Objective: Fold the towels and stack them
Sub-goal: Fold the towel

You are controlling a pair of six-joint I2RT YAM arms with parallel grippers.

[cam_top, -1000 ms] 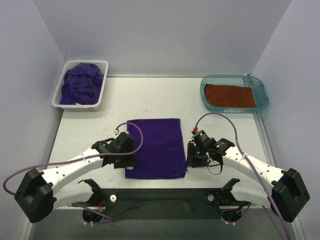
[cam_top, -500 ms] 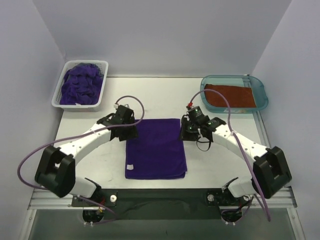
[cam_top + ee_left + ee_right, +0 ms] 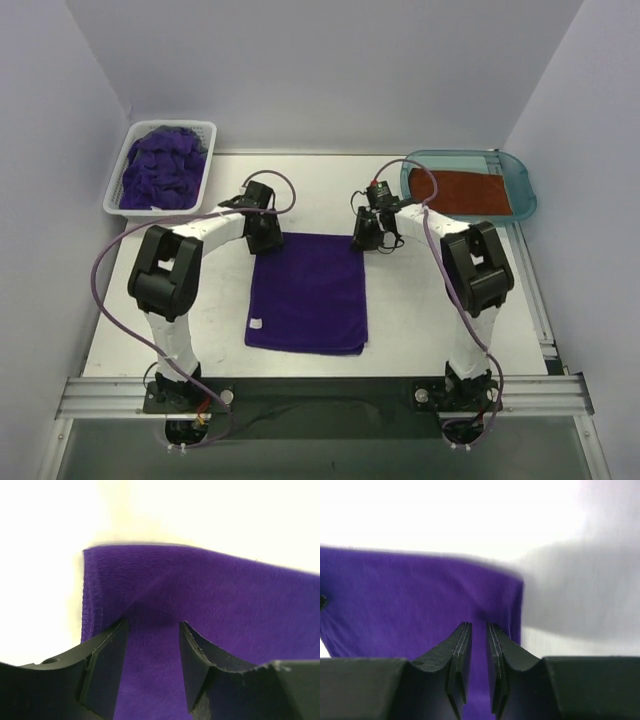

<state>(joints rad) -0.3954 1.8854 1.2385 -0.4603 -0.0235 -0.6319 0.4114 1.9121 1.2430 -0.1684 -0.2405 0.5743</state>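
A folded towel (image 3: 308,292) lies on the middle of the table (image 3: 198,321), with the left gripper (image 3: 262,238) at its far left corner and the right gripper (image 3: 366,240) at its far right corner. Behind it, at the table's far left corner, stands the basket (image 3: 155,213), with a heap of towels (image 3: 160,168) in it. At the far right corner sits the tray (image 3: 465,222), with a single towel (image 3: 460,192) lying flat inside.

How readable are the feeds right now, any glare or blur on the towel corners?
Left wrist: table blown out white, purple towel corner crisp, weave visible. Right wrist: towel edge smeared, table overexposed, soft grey shadow at right. Top external: evenly lit and sharp.
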